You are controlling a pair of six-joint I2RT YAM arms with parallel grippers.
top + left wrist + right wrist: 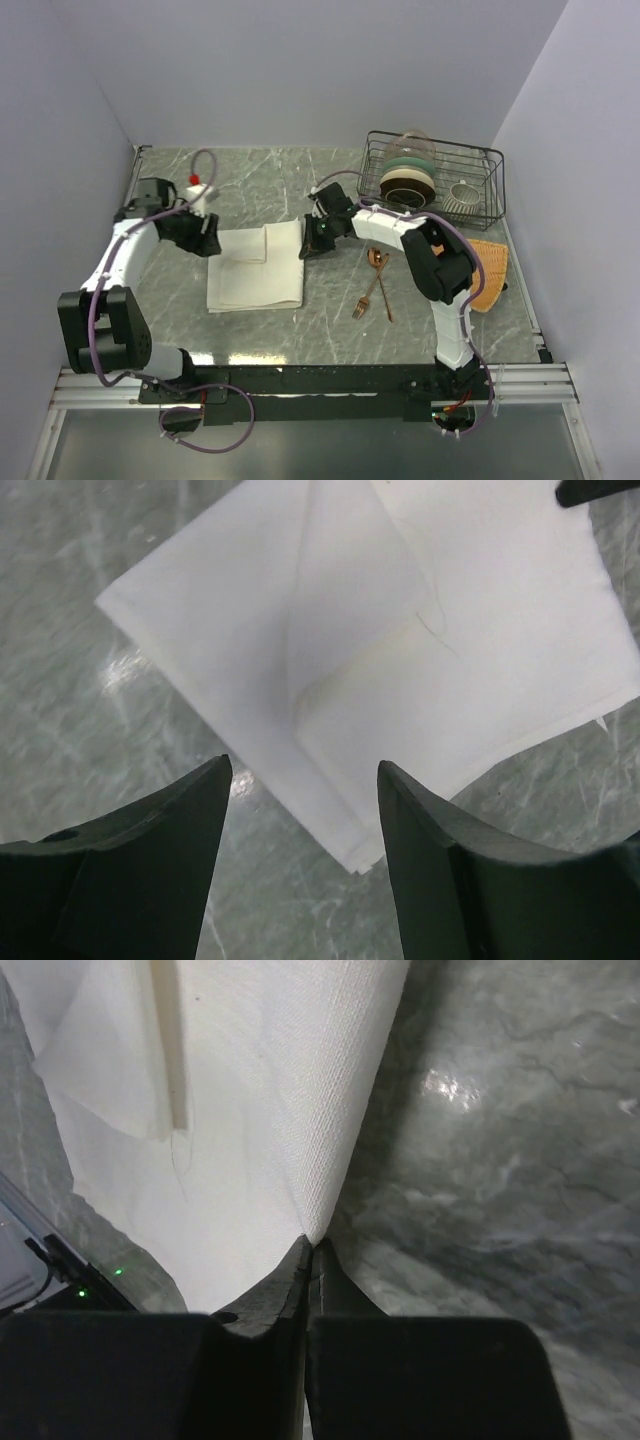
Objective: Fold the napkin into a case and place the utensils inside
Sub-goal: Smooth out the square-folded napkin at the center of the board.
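Observation:
The cream-white napkin lies folded flat on the marble table. My right gripper is at its far right corner. In the right wrist view that gripper is shut on the napkin, whose edge rises from the pinched tip. My left gripper is at the napkin's far left edge. It is open in the left wrist view, with a corner of the napkin lying between its fingers, untouched. The copper spoon and fork lie crossed on the table to the right of the napkin.
A black wire dish rack holding plates and bowls stands at the back right. An orange woven mat lies behind the right arm near the right wall. Walls close in the table on both sides and the back.

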